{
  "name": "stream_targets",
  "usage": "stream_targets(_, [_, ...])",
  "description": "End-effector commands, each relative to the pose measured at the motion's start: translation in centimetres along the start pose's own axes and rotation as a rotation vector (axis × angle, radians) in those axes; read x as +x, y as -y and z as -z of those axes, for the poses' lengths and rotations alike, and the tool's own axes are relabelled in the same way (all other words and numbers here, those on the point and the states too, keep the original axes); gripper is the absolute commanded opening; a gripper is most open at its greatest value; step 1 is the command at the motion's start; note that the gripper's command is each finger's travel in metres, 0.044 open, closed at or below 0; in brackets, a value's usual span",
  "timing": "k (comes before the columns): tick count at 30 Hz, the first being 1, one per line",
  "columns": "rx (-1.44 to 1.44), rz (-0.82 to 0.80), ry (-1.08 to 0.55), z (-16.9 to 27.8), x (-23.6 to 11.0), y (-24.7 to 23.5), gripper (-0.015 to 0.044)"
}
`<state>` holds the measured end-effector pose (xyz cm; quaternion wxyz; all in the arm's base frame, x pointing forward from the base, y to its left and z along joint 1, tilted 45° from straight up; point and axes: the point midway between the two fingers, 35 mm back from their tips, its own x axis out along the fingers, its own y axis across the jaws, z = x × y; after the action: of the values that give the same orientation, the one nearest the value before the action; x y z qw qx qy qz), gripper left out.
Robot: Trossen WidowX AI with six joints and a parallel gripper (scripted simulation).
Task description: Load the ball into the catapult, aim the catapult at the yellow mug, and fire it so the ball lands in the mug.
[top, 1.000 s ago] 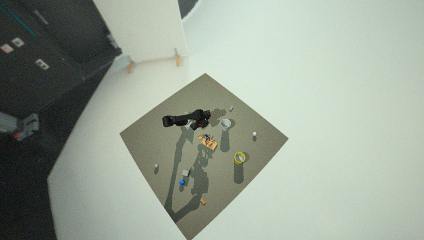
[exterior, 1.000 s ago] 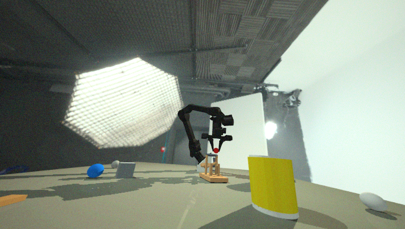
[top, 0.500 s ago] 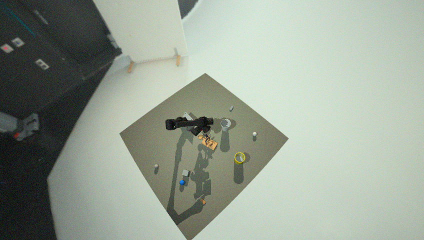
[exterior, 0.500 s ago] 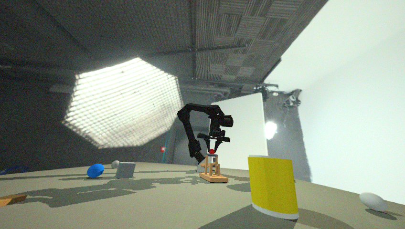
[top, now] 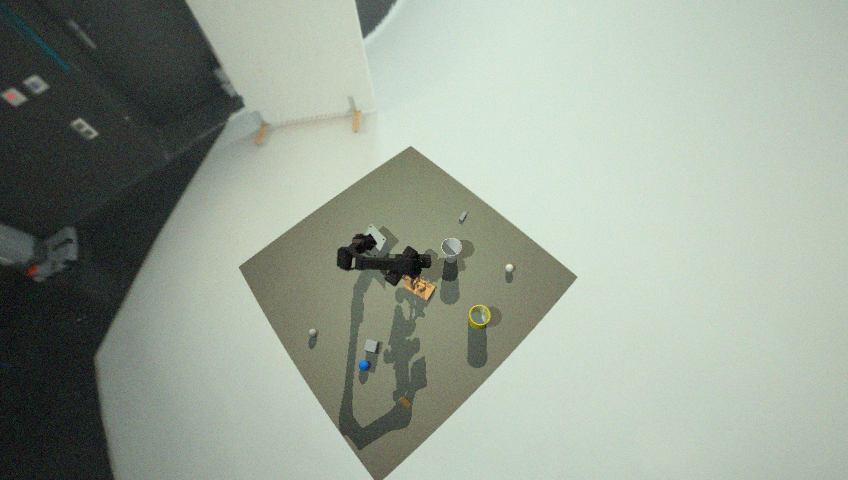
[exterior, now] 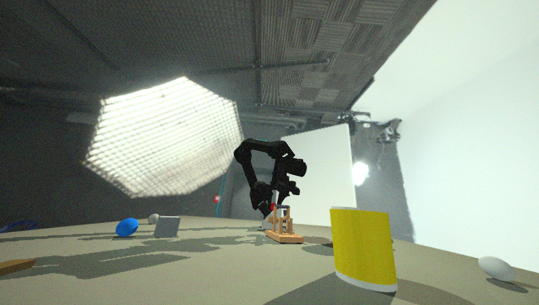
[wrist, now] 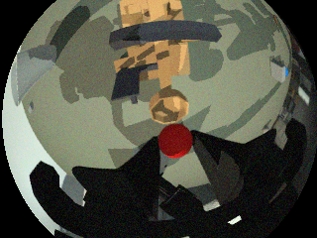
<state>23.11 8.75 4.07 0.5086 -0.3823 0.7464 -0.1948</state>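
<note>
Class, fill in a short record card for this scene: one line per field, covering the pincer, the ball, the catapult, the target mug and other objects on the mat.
pincer: shut on the red ball
red ball: held just above the catapult's cup, not yet loaded
catapult: wooden, standing on the mat beneath the pincer
yellow mug: upright, apart from the catapult
other objects: grey mug, blue ball, grey block, two white balls

A red ball (wrist: 176, 141), a light-brown wooden catapult (exterior: 283, 231), a yellow mug (exterior: 362, 247) with a white rim, a blue ball (exterior: 126, 226), a grey cube (exterior: 166, 226), a black arm (exterior: 264, 171) on an olive-grey mat (top: 333, 309)
</note>
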Motion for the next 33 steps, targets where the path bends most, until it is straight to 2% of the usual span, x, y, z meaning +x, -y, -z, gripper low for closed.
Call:
stream_targets(1, [-0.012, 0.003, 0.002, -0.3, 0.2, 0.1, 0.0000])
stream_targets(18, [-0.012, 0.003, 0.002, -1.0, 2.6, 0.2, 0.0000])
stream_targets(25, [-0.004, -0.003, 0.004, -1.0, 2.2, 0.2, 0.0000])
stream_targets(33, [-0.004, -0.003, 0.004, -1.0, 2.2, 0.2, 0.0210])
